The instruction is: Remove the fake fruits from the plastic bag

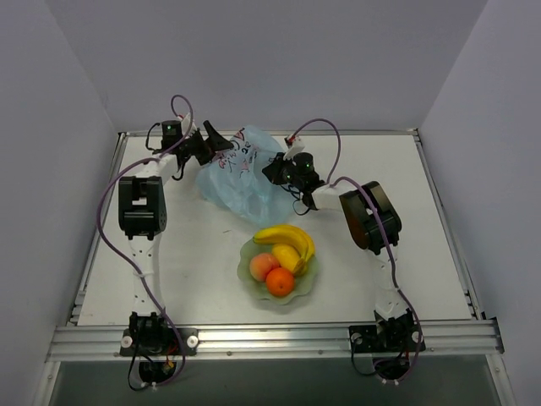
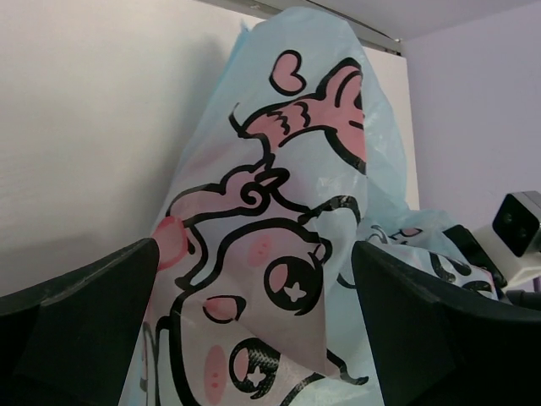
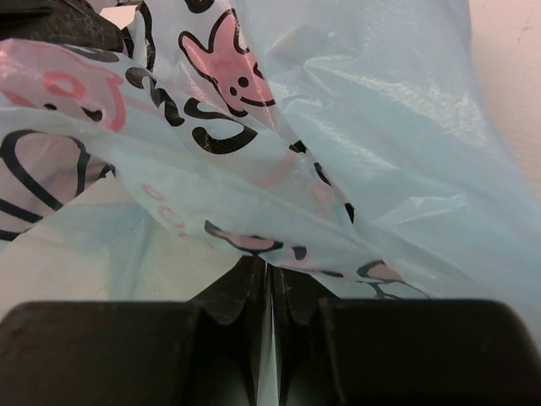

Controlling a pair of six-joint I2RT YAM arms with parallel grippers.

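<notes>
The light-blue plastic bag (image 1: 241,173) with its pink-and-black cartoon print lies crumpled at the far middle of the table. My left gripper (image 1: 211,139) is open at the bag's upper left edge. In the left wrist view the bag (image 2: 279,254) fills the space between the wide-apart fingers (image 2: 84,313). My right gripper (image 1: 272,169) is shut on the bag's right edge. In the right wrist view the film (image 3: 338,169) is pinched between the closed fingertips (image 3: 249,288). A banana (image 1: 286,235), mango (image 1: 287,256), peach (image 1: 264,266) and orange (image 1: 280,282) lie in the bowl. No red apple shows.
The pale green scalloped bowl (image 1: 309,285) stands in front of the bag, near the table's middle. Grey walls enclose the table on the left, right and back. A metal rail (image 1: 270,338) runs along the near edge by the arm bases.
</notes>
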